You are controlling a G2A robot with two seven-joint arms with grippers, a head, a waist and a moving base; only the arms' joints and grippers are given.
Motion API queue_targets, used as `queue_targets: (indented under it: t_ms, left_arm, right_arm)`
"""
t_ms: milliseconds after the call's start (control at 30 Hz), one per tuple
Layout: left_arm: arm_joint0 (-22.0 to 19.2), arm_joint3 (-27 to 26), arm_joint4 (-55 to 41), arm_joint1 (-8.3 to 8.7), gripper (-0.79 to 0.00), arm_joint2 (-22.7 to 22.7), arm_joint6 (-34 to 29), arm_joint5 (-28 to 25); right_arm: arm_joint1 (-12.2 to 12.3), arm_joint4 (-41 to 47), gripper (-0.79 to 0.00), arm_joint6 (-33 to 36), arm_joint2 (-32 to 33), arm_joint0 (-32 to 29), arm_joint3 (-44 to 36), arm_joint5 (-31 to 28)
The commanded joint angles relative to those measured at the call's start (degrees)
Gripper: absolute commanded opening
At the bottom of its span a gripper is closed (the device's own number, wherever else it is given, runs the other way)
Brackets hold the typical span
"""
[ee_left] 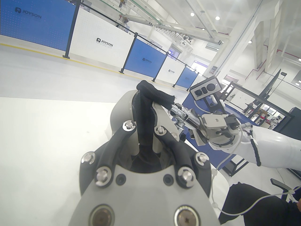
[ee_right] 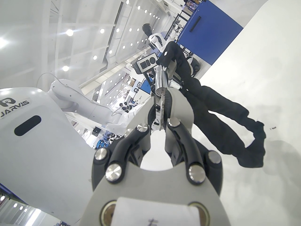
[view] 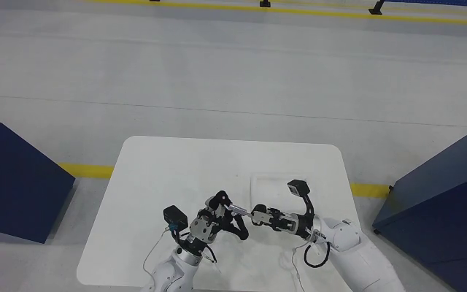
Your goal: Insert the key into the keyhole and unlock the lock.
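Chrome lock [ee_right: 161, 79] and key [ee_right: 161, 105] meet end to end above the table's [view: 182, 168] front half

The left gripper [ee_left: 147, 118] is pressed together on the lock's black sleeved cable [ee_right: 223, 123]. It holds the lock off the table, about midway between the side edges and nearer the front edge. The cable's free loop droops toward the tabletop. The right gripper [ee_right: 164, 116] pinches the flat key between its fingers, with the blade in line with the lock's end face and touching it. How deep the blade sits cannot be told from either wrist view. Pick-up and alignment look done and insertion looks begun at most. Seating the key fully and turning it appear to be what is left, and nothing visible suggests the lock has opened.
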Motion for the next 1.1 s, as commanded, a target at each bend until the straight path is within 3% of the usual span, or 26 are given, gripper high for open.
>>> queue_targets:
  t_ms: [0,400,433,467,867,1067]
  left_arm:
    - [0.0,0.0,0.0,0.0,-0.785,0.0,0.0,0.0]
    - [0.0,0.0,0.0,0.0,-0.785,0.0,0.0,0.0]
    - [0.0,0.0,0.0,0.0,-0.785,0.0,0.0,0.0]
    - [0.0,0.0,0.0,0.0,-0.785,0.0,0.0,0.0]
    - [0.0,0.0,0.0,0.0,-0.785,0.0,0.0,0.0]
    - [0.0,0.0,0.0,0.0,-0.785,0.0,0.0,0.0]
  right_arm:
    - [0.02,-0.23,-0.785,-0.21,-0.04,-0.01,0.0,-0.21]
    - [0.4,-6.24,-0.785,-4.16,1.68,-1.92,-2.04,-1.87]
    - [0.43,-6.24,-0.606,-4.27,1.72,-2.12,-2.29,-1.65]
    - [0.46,-6.23,-0.542,-4.32,1.77,-2.31,-2.46,-1.48]
    - [0.61,-3.4,-0.57,-2.85,1.36,-3.13,-2.41,-1.18]
    - [0.53,-2.39,-0.693,-2.67,1.09,-3.0,-1.8,-1.41]
